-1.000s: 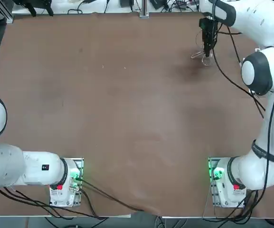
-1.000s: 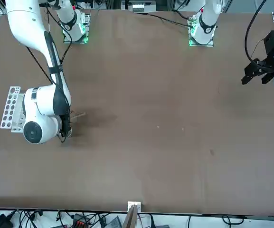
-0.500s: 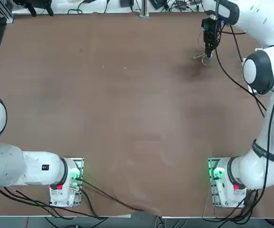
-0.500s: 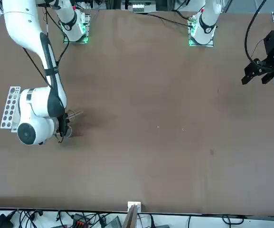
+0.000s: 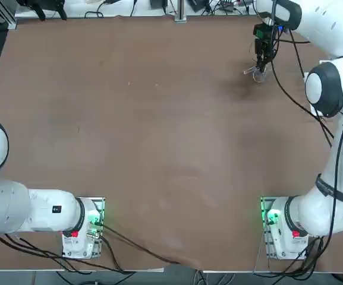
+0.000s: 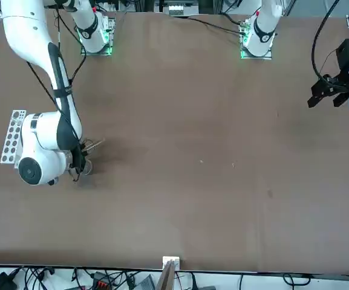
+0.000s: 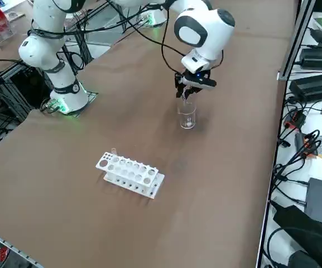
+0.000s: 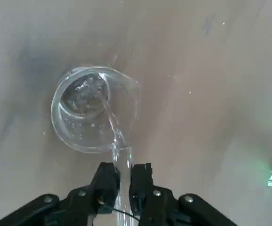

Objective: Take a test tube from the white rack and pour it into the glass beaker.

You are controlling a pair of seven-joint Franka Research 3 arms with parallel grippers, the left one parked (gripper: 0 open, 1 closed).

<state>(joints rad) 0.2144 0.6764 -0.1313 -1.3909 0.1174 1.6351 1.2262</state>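
Observation:
My right gripper (image 8: 121, 181) is shut on a clear test tube (image 8: 119, 155), which is tilted with its mouth over the rim of the glass beaker (image 8: 95, 108). In the right side view the gripper (image 7: 187, 94) hangs just above the beaker (image 7: 187, 117), which stands upright on the brown table. The top view shows the gripper (image 5: 261, 62) over the beaker (image 5: 257, 75) at the far right of the table. The white rack (image 7: 130, 174) lies apart from the beaker, nearer the table's right edge. In the front view the rack (image 6: 11, 136) is partly hidden behind the arm.
Cables, power supplies and boxes (image 7: 317, 84) lie along a bench beside the table's far edge. The arm's large white wrist joint (image 6: 38, 160) hangs over the spot between the rack and the beaker. Both arm bases (image 5: 281, 228) stand at the near edge.
The wrist has turned and its big joint has swung toward the rack. The gripper has stayed over the beaker, and the tube leans a little more.

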